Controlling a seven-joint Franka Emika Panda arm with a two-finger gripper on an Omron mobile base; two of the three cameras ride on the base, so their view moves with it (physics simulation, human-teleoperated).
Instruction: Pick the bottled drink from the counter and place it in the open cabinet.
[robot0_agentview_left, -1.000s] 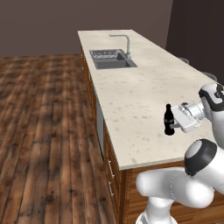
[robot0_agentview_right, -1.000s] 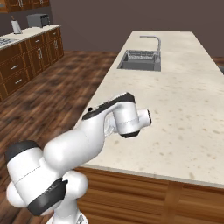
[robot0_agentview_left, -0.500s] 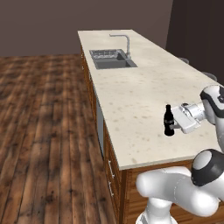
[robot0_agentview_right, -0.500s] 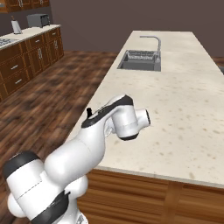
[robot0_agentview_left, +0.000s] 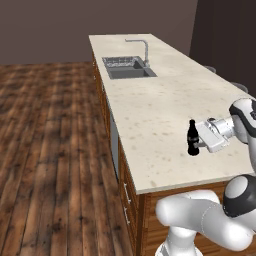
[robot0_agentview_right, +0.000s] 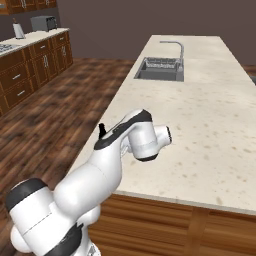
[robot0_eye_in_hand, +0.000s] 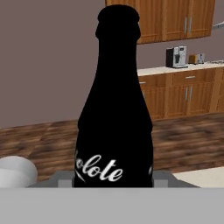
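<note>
Bottle (robot0_agentview_left: 192, 138) is held upright in the air near the table's (robot0_agentview_left: 155, 100) front edge, well away from the sink (robot0_agentview_left: 129, 67). Jaws are closed side-on round its lower body, holding it up.

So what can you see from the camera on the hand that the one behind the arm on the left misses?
The hand view alone shows white lettering on the bottled drink, and beyond it a far kitchen wall with wooden cupboards and a coffee machine. The left base view alone shows the bottle held upright above the counter by the gripper, plus the sink and faucet. Both show the dark bottle and the wooden floor.
</note>
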